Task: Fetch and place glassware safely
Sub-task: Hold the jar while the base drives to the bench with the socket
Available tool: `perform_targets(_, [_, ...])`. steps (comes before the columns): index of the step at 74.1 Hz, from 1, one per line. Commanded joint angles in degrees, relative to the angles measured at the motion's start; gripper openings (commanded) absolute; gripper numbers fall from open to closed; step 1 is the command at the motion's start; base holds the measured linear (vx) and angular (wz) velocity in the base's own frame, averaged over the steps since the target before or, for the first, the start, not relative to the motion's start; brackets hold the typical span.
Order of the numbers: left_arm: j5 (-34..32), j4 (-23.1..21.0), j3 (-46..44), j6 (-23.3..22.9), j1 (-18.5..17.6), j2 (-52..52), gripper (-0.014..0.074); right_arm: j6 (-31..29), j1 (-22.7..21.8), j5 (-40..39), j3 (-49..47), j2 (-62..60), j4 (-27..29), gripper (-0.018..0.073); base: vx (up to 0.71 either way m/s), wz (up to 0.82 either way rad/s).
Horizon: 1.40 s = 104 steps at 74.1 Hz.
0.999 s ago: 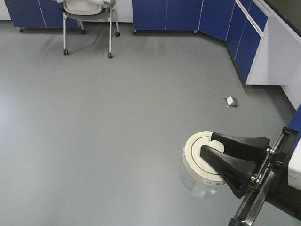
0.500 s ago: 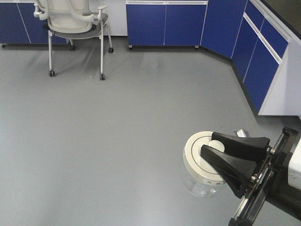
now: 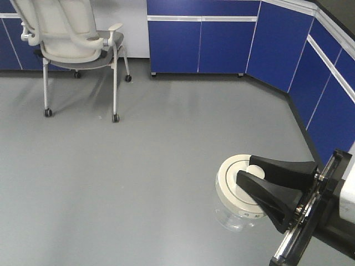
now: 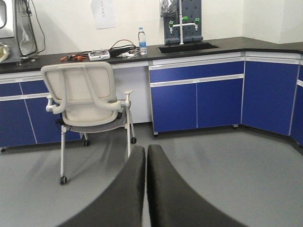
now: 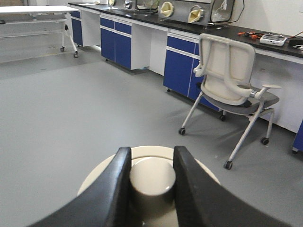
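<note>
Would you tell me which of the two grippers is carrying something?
The right gripper, clamped on the knob of the glass jar; the left gripper is shut, empty.

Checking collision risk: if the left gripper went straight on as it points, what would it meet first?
Probably open floor, then the blue base cabinet. The left gripper points just beside the office chair, though depth is unclear.

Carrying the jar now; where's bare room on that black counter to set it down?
Bare for the jar: the black countertop right of the sink, toward the corner. Crowded: left of the sink, by the water bottle, cables and white device.
</note>
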Motion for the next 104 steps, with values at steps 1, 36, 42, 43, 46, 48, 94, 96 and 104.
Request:
perform_targets(1, [-4.17,-0.38,-1.54,-0.09,-0.34,0.66,-0.0007,-0.39,-0.09,-2.61,-1.76,-0.42,2.13,-0.0001,0.63,-0.03])
perform_targets(36, [-4.17,-0.38,-1.54,-0.09,-0.34,0.66,-0.0007,-0.39,-0.09,-2.66,-1.76,-0.42,2.13,-0.0001,0.58,-0.05])
perform_targets(42, [-4.17,-0.38,-1.54,-0.09,-0.34,0.66,-0.0007,-0.39,-0.09,-2.66,-1.76,-0.42,2.13,-0.0001,0.54,-0.01])
perform_targets(43, [-4.17,-0.38,-1.54,-0.09,-0.34,0.66,-0.0007,-0.39,-0.09,-2.66,-1.76,-0.42,2.13,-0.0001,0.54,-0.01])
perform_targets(46, [-4.17,-0.38,-1.54,-0.09,-0.34,0.66,-0.0007,-0.39,-0.09,-2.55,-1.76,-0.42,2.13,-0.0001,0.54,-0.01])
perform_targets(48, [-4.17,-0.38,-1.54,-0.09,-0.34,0.66,-0.0007,-0.39,-0.09,-2.55,-1.76,-0.42,2.13,-0.0001,0.53,-0.02])
perform_targets(94, [-4.17,-0.38,-1.54,-0.09,-0.34,0.66,-0.0007,-0.39,-0.09,-2.48,-1.76,-0.42,2.13,-0.0001,0.43,-0.59])
perform_targets(96, [-4.17,-0.38,-1.54,-0.09,-0.34,0.66,-0.0007,-0.39,-0.09,-2.48,-1.76,-0.42,2.13,-0.0001,0.3,-1.01])
perform_targets(104, [-4.17,-0.38,-1.54,-0.09,-0.34,0.66,-0.0007,-0.39,-0.09,-2.48,-1.76,-0.42,2.13,-0.0001,0.27,-1.01])
